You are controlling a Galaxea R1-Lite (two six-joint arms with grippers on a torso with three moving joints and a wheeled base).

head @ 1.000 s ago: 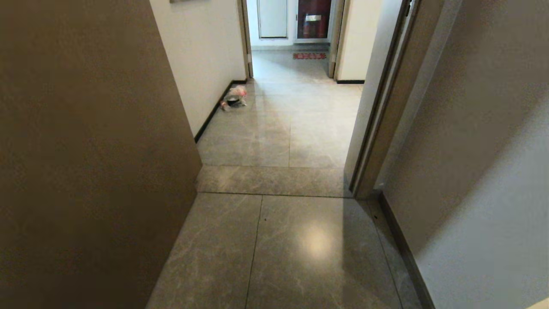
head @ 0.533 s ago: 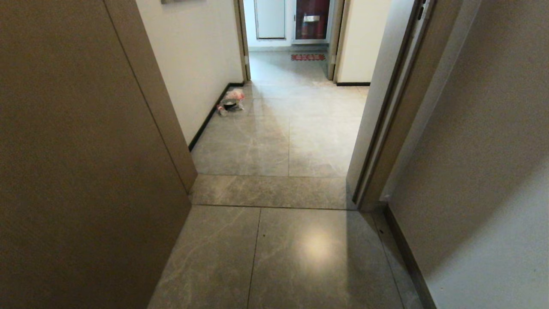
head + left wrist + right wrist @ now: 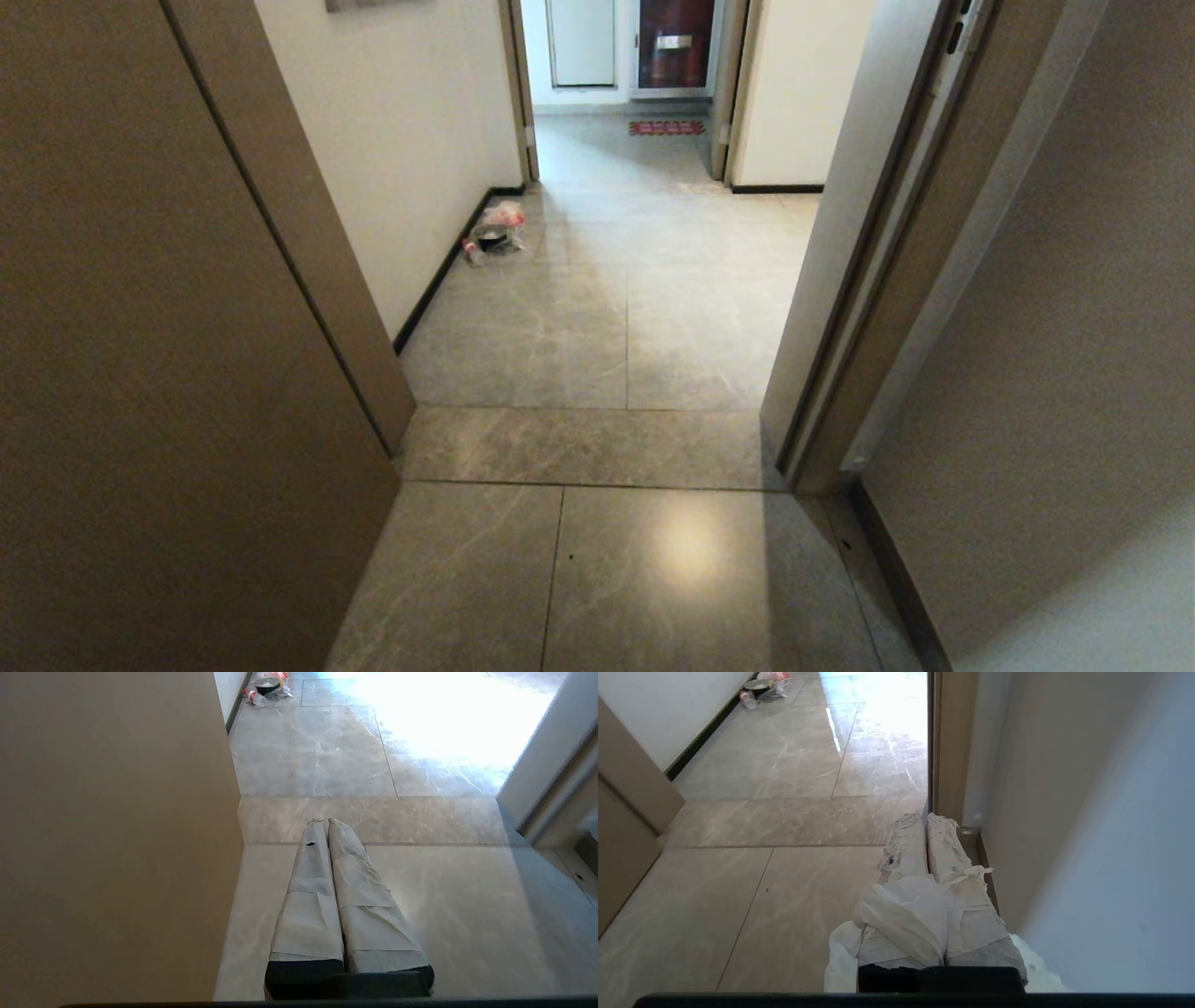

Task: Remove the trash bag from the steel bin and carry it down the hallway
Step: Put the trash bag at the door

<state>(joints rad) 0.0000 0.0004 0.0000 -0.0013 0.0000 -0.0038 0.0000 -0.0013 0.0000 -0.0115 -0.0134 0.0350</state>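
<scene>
Trash bag (image 3: 896,924) drapes over the right end effector (image 3: 925,817), whose closed fingers pinch it. Left end effector (image 3: 325,821) is closed, empty. Ahead of both, grey tiled hallway (image 3: 597,317) floor runs past brown door frames (image 3: 822,392); litter (image 3: 493,233) lies far ahead by the wall.

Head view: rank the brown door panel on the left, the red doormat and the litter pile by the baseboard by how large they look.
1. Brown door panel, by far the largest, though it is also nearest the camera.
2. Litter pile.
3. Red doormat: it looks smaller, and the mat lies farther off.
</scene>
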